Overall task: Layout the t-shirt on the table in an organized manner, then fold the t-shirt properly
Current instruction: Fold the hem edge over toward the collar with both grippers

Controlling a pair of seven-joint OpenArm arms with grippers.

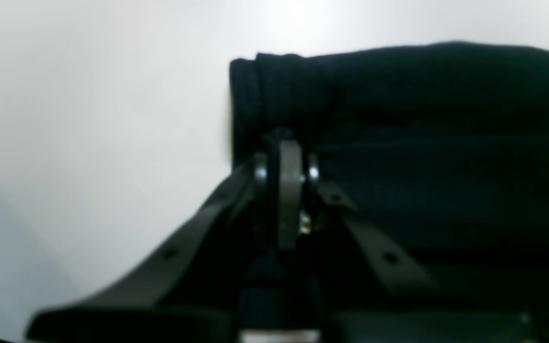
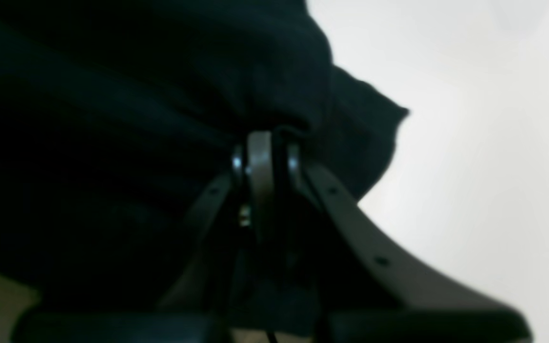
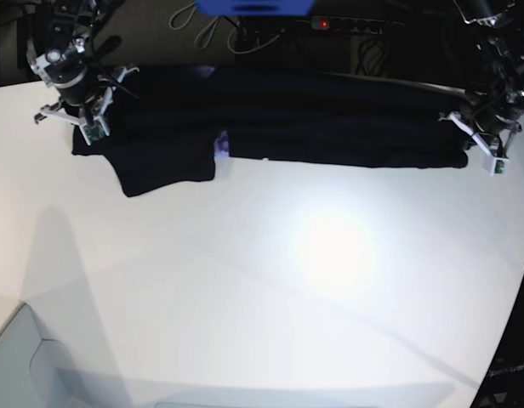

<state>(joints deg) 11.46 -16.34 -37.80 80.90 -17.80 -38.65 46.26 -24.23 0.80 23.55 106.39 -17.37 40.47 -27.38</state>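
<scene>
- The black t-shirt is found stretched as a long, narrow band across the far side of the white table, with most of the tabletop left bare in front of it.
- One sleeve is seen hanging out toward the near side at the right arm's end, with a small purple patch just beside it.
- The right gripper is pressed together on a bunched edge of the cloth (blurred, but fabric is visibly pinched at the tips).
- The left gripper is likewise closed on the opposite end, beside a rolled hem.
- Judgement: the garment appears doubled lengthwise and held taut at both ends, so the laying-out is taken as largely done and the folding as under way.
- Left to do, by this judgement: the loose sleeve is to be tucked in, and the long band folded crosswise into a compact stack (no such fold is yet visible).
</scene>
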